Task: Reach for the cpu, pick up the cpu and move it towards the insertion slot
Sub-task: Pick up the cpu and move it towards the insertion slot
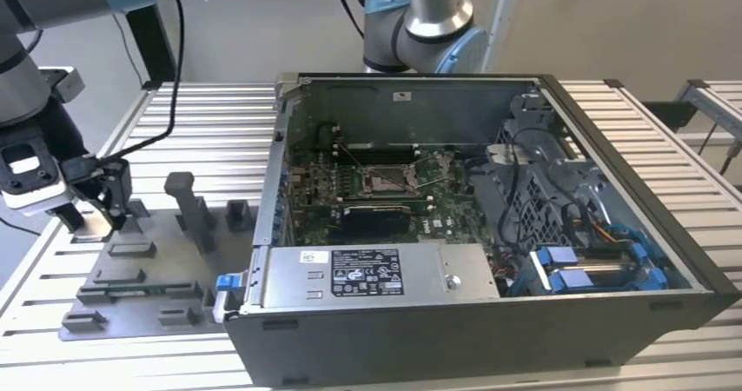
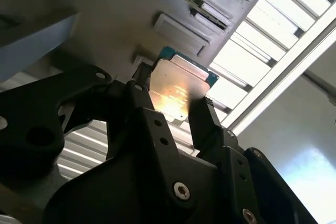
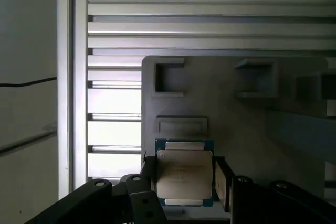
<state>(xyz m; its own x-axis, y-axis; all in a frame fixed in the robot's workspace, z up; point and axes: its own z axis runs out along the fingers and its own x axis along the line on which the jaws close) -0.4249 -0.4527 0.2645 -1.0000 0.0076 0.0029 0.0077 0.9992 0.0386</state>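
Because a thin chip offers little but its edges to hold, the black two-fingered gripper [image 3: 185, 182] has its jaws closed in on two opposite sides of the cpu [image 3: 184, 174], a small flat square chip with a pale silver metal top and a thin green rim. Its top face is left bare. In the second wrist view a dark finger sits against each flank of the cpu [image 2: 181, 90], and the fingers [image 2: 205, 121] look snug rather than apart. In the exterior view the gripper [image 1: 90, 204] hangs at the exterior view's left, low over the grey plastic fixture tray [image 1: 139, 274], which lies on the slatted metal table [image 1: 197, 104]. The chip has cleared its seat. The insertion slot [image 1: 387, 179] (a shiny silver frame with a dark centre on green board) lies well apart to the exterior view's right, inside the open dark grey computer case [image 1: 464, 321]. By my judgement the grasp is made and the carry is barely begun.
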